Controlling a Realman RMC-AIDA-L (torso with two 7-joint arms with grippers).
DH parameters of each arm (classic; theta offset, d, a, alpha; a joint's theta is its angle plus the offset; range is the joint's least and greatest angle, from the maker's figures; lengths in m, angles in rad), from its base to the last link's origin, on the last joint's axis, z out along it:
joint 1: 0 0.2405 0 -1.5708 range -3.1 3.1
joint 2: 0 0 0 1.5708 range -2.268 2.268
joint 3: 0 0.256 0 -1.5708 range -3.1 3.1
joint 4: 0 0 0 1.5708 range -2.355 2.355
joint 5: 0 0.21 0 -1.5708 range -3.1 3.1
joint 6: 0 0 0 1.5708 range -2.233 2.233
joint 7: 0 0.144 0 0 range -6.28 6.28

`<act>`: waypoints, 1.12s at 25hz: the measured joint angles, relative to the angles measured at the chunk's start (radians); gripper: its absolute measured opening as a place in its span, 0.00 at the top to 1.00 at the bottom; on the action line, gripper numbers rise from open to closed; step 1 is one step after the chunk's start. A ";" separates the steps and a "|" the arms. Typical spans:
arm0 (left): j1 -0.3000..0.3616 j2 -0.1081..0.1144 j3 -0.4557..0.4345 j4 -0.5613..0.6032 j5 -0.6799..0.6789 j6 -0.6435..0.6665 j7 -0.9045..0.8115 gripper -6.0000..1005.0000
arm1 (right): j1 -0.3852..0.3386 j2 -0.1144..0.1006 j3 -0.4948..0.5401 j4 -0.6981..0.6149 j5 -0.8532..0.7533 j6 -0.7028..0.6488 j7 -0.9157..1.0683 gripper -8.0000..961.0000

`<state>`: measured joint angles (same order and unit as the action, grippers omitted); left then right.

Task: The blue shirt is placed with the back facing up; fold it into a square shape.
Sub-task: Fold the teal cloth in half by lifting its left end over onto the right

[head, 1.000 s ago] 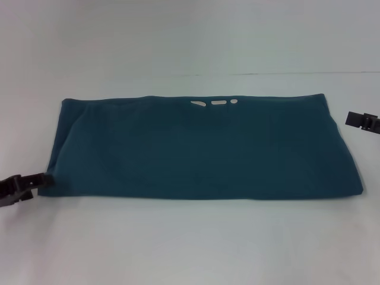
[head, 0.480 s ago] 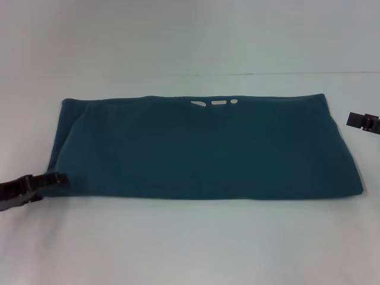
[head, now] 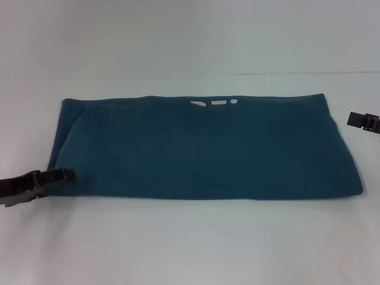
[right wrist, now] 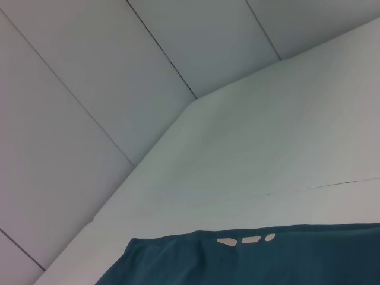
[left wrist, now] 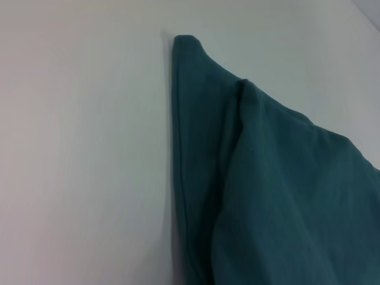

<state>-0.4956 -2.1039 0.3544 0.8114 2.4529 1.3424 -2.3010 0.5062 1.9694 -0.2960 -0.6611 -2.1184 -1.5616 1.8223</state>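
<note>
The big, soft, dark teal-blue shirt (head: 202,148) lies flat on the plain white table (head: 190,243). It is folded into a long, wide strip that runs from the left side to the right side, in the middle of the table. Nothing else sits on the table, and nothing blocks the way to the cloth.

Near the middle of the far edge of the shirt there are three small white marks (head: 214,102) in a row. They are too small to read. No words or brand names can be read anywhere.

The black left gripper (head: 59,176) is low at the near left corner of the shirt, and its tip lies over the edge of the cloth. A second ago it was just off the cloth, so it has slid in to the right. I cannot tell if it is open or closed. The left wrist view shows only a folded corner of the shirt (left wrist: 249,178).

The black right gripper (head: 363,122) is by the right edge of the shirt, apart from it, where it was before. I cannot tell its state either.
</note>
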 joint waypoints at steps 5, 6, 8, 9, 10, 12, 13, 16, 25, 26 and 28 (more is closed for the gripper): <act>-0.008 0.000 0.000 0.000 0.000 0.004 0.001 0.07 | 0.000 0.000 0.000 0.000 0.000 0.000 0.000 0.07; -0.009 0.000 0.000 0.000 0.000 0.005 0.002 0.07 | 0.000 0.000 0.001 0.000 0.000 0.000 0.000 0.07; -0.011 0.001 0.000 0.000 0.000 0.006 0.004 0.08 | -0.001 0.000 0.001 0.000 0.000 0.000 0.000 0.07; -0.012 0.001 0.000 0.000 0.000 0.006 0.005 0.08 | -0.001 0.000 0.002 0.000 0.000 0.000 0.000 0.07; -0.012 0.002 0.000 0.000 0.000 0.006 0.005 0.08 | -0.001 0.000 0.002 0.000 0.000 0.000 0.000 0.07; -0.013 0.002 0.001 0.000 0.000 0.006 0.005 0.08 | -0.001 0.000 0.003 0.000 0.000 0.000 0.000 0.07; -0.013 0.003 0.002 0.000 0.000 0.005 0.005 0.08 | -0.001 0.000 0.003 0.000 0.000 0.000 0.000 0.07; -0.012 0.003 0.002 0.000 0.001 0.000 0.008 0.08 | -0.002 0.000 0.005 0.000 0.001 0.000 0.000 0.07; -0.007 0.004 0.010 0.001 0.010 -0.014 0.012 0.37 | 0.001 0.000 0.005 0.000 0.002 0.000 0.000 0.08; -0.007 0.004 0.011 0.001 0.010 -0.014 0.012 0.41 | 0.001 0.000 0.006 0.000 0.002 0.000 0.000 0.08; -0.007 0.004 0.011 0.001 0.011 -0.015 0.012 0.57 | 0.001 0.000 0.006 0.000 0.002 0.000 0.000 0.08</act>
<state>-0.5023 -2.1000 0.3651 0.8128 2.4636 1.3272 -2.2887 0.5069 1.9696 -0.2903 -0.6611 -2.1167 -1.5615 1.8223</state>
